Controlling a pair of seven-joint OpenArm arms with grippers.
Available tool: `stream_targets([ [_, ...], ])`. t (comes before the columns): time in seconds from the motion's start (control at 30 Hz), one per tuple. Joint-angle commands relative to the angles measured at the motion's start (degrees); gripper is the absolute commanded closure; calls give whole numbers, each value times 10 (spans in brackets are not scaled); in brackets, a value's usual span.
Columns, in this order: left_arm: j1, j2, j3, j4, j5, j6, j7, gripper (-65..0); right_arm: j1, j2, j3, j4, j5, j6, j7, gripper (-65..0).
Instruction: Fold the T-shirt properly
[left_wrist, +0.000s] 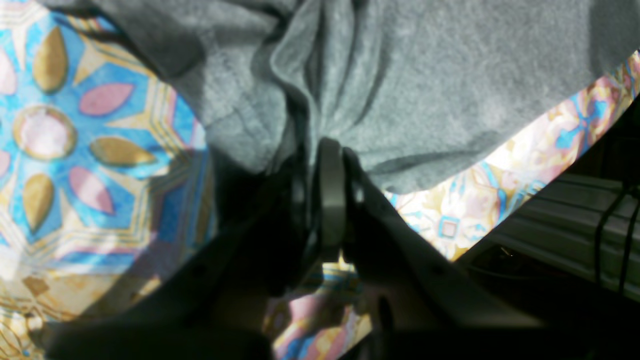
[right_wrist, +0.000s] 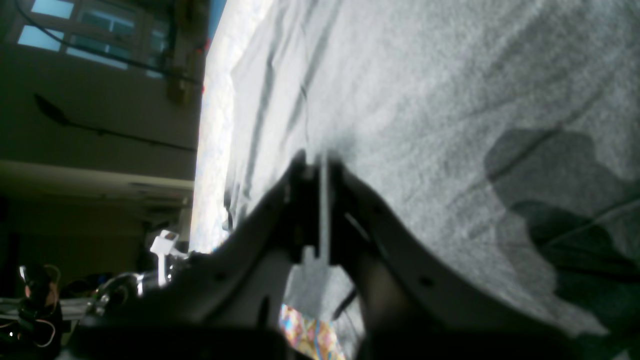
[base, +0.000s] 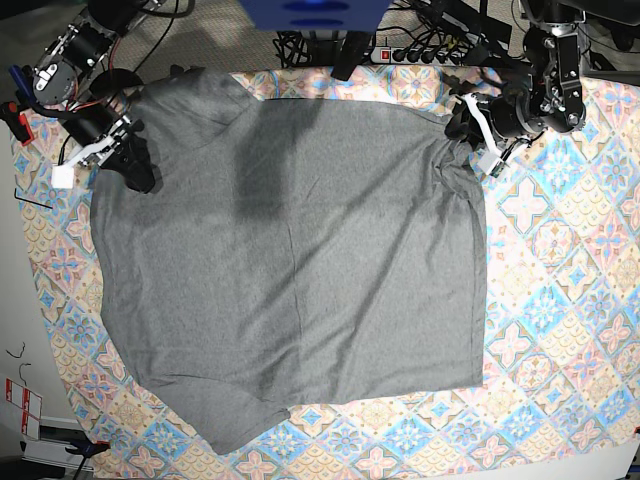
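T-shirt (base: 290, 260) edge pinched by left end effector (base: 462, 128); right end effector (base: 140, 172) shut and empty above the T-shirt.

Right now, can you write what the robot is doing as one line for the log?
step: fold start | left gripper: shut on T-shirt edge | right gripper: shut, empty, above T-shirt | T-shirt: spread flat on tablecloth

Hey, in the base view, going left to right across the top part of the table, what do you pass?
Right tool shut and empty above the T-shirt → the grey T-shirt → left tool shut on its edge → bare patterned tablecloth.
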Motion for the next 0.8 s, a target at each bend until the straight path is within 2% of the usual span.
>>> stream_targets([
  [0.0,7,-1,6,-4,43,16,34,-27,2,7,1,11,18,2,6,-1],
  [0.63,6,-1,6,-4,43,16,34,-27,3,7,2,6,18,2,6,-4],
  [0.7,6,-1,6,-4,43,16,34,-27,4,7,2,10,18,2,6,-20],
  [0.77,6,-1,6,-4,43,16,34,-27,3,7,2,11,18,2,6,-61],
])
